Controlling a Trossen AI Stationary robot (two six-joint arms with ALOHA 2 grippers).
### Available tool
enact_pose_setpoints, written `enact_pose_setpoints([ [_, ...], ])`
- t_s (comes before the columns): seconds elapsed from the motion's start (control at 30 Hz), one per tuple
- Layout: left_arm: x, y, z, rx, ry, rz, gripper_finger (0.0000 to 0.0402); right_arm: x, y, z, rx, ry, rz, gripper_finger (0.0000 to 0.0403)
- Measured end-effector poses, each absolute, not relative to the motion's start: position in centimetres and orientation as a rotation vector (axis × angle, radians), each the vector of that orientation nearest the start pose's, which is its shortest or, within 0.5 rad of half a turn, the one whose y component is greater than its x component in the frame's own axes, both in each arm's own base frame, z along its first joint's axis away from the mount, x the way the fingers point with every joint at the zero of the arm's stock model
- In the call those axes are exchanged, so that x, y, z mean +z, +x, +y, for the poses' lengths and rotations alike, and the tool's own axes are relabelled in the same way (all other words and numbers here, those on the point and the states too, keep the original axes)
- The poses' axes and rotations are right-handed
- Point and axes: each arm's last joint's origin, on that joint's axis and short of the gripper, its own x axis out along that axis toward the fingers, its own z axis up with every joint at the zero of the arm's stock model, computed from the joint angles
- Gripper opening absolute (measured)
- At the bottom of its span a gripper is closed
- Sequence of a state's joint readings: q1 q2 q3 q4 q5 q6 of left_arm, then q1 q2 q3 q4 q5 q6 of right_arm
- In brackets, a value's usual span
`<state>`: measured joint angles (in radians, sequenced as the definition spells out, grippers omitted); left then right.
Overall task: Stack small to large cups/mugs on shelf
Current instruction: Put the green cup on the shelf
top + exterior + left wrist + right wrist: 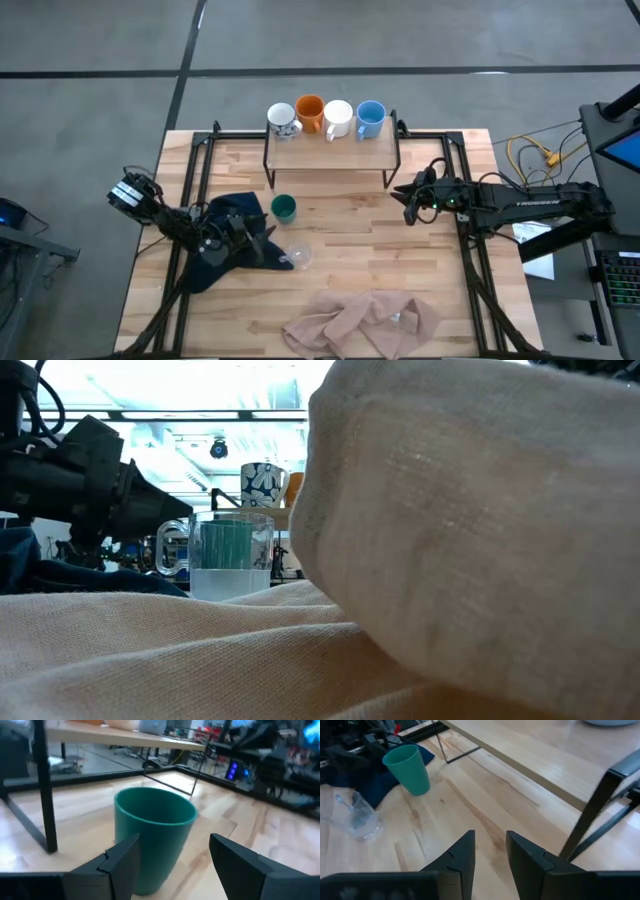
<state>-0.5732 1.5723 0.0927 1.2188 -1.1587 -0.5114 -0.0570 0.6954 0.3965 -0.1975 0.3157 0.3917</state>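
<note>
A: Your left gripper (172, 862) is sitting low over the dark blue cloth (232, 240), fingers apart, holding nothing. The green cup (152, 837) is standing upright just ahead of them, not between them.

B: And your right gripper (490, 852)?

A: It is waiting beside the shelf (330, 152), fingers a little apart, empty. Four mugs are lining the shelf's far edge; the clear glass cup (298, 256) is resting near your left gripper.
</note>
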Motion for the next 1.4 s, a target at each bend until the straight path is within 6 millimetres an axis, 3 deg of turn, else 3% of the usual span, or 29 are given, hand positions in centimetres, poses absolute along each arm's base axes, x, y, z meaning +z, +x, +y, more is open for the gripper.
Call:
enact_pose_setpoints([
  [0.33, 11.26, 16.99, -7.82, 0.600, -0.371, -0.014, 0.0222, 21.33, 15.27, -1.73, -0.443, 0.324, 0.408, 0.0103],
  [0.6, 11.23, 16.99, -7.81, 0.598, -0.245, 0.027, 0.0222, 21.42, 15.32, -1.74, -0.441, 0.322, 0.398, 0.0103],
  [1.4, 11.50, 17.27, -7.94, 0.597, -0.252, 0.016, 0.0222, 21.43, 15.32, -1.75, -0.441, 0.311, 0.399, 0.0095],
])
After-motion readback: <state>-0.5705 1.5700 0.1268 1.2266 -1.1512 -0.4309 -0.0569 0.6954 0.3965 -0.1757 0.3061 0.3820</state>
